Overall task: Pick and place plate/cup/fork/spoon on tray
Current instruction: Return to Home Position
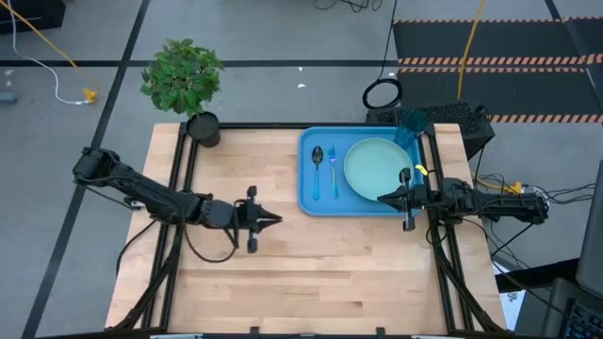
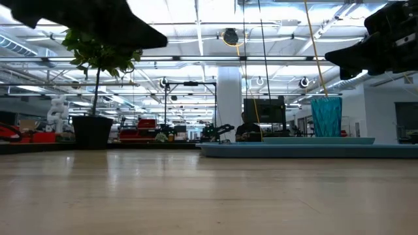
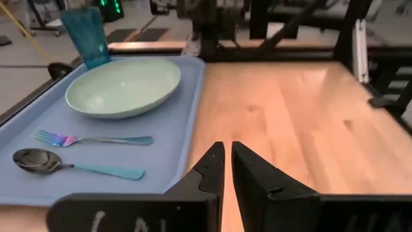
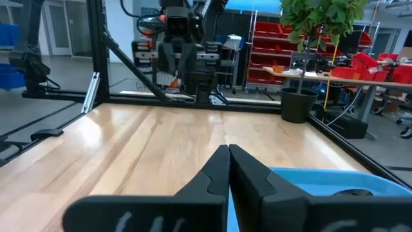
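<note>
The blue tray (image 1: 311, 193) lies at the table's far right. On it rest the mint-green plate (image 1: 377, 169), the teal cup (image 1: 411, 124) upright at the far right corner, the fork (image 1: 333, 169) and the dark-bowled spoon (image 1: 317, 162). They show in the left wrist view too: plate (image 3: 123, 87), cup (image 3: 85, 35), fork (image 3: 90, 138), spoon (image 3: 64, 164). My left gripper (image 1: 276, 220) is shut and empty above the table's middle, pointing at the tray. My right gripper (image 1: 382, 199) is shut and empty over the tray's near right part, beside the plate's near edge.
A potted plant (image 1: 184, 80) in a black pot stands at the table's far left corner. Bare wood (image 1: 283, 273) stretches across the middle and near side. The black frame rails (image 1: 443, 254) run along the table's sides.
</note>
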### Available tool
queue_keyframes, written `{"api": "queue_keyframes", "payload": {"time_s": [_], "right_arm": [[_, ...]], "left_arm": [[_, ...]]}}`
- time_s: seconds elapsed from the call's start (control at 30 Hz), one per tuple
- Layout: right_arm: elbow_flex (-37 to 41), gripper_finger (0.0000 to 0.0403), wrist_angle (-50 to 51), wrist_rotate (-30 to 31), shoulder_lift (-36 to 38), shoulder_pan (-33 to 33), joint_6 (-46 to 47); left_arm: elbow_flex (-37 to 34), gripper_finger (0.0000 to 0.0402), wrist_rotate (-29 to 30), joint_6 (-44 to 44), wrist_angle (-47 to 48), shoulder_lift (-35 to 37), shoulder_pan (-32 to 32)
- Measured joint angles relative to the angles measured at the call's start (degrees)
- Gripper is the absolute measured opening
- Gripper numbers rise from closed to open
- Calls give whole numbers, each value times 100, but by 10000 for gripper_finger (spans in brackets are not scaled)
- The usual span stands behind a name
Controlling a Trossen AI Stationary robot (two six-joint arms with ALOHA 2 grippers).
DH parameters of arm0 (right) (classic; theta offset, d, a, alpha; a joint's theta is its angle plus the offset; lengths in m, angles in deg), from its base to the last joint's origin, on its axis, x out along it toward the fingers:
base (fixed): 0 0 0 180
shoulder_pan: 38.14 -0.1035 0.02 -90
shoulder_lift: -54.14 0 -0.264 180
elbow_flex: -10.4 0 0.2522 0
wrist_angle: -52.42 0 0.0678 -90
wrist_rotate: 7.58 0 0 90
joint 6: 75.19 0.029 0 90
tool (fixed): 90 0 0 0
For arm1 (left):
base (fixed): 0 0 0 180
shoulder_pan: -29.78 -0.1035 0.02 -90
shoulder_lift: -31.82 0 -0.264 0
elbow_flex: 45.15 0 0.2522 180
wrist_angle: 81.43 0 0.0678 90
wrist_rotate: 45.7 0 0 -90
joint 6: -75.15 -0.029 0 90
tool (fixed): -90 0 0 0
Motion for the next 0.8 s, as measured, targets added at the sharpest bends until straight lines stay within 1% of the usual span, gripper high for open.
{"api": "queue_keyframes", "payload": {"time_s": [0.17, 0.27, 0.4, 0.53, 0.6, 0.7, 0.8], "right_arm": [[0, 0, 2, 0, -22, 0, 5], [0, 0, 2, -2, -21, 0, 5], [0, 0, 0, -1, -22, 0, 5], [0, 0, 0, -1, -22, 0, 5], [0, 0, 0, 0, -22, 0, 5], [0, 0, 0, 0, -22, 0, 5], [0, 0, 0, 0, -22, 0, 5]], "left_arm": [[-707, 30, -4, 179, -592, 653, 18], [-1053, 30, -4, 223, -704, 888, 32], [-1433, 30, -17, 48, -814, 1208, 43], [-1763, 30, -345, -417, -895, 1603, 0], [-1924, 30, -464, -442, -898, 1876, -63], [-2164, 30, -463, -487, -889, 2370, -165], [-2380, 30, -721, -587, -887, 2844, -291]]}}
